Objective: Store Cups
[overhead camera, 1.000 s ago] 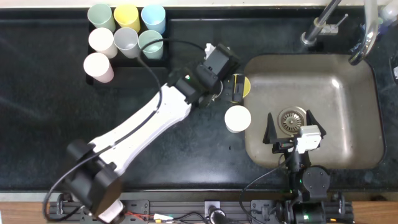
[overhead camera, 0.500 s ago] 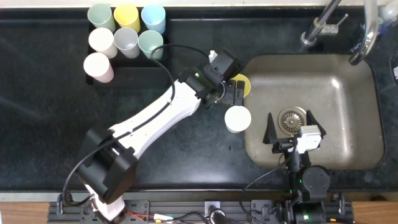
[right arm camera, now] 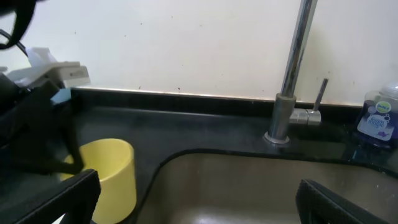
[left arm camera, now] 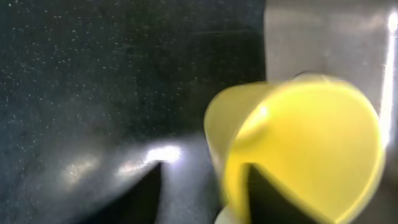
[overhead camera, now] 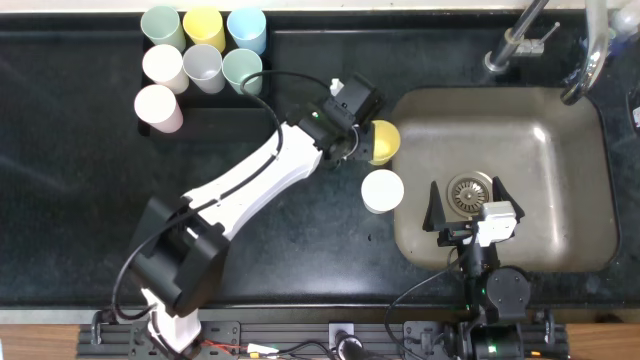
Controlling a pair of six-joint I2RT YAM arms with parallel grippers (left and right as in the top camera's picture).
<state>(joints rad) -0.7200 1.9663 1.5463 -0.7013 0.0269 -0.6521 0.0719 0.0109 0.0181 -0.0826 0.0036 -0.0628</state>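
A yellow cup point(overhead camera: 385, 142) stands at the sink's left rim, slightly tipped. My left gripper point(overhead camera: 366, 143) is open at the yellow cup point(left arm camera: 311, 143), one finger inside and the other outside its wall. A white cup point(overhead camera: 382, 190) stands mouth-up just in front of it on the counter. Several pastel cups sit in a black rack point(overhead camera: 262, 92) at the back left, and a pink cup point(overhead camera: 158, 108) stands beside them. My right gripper point(overhead camera: 470, 208) hangs open over the sink; its wrist view shows the yellow cup point(right arm camera: 109, 174) off to one side.
The steel sink point(overhead camera: 560, 130) fills the right side, with its drain point(overhead camera: 467, 192) close to my right gripper. The faucet point(overhead camera: 515, 40) rises behind it, and a soap bottle point(right arm camera: 378, 121) stands on the back ledge. Black counter point(overhead camera: 80, 200) stretches away on the left.
My left gripper came down over the yellow cup and put its open fingers on either side of the wall; the cup now shows tipped. The right arm has stayed still.
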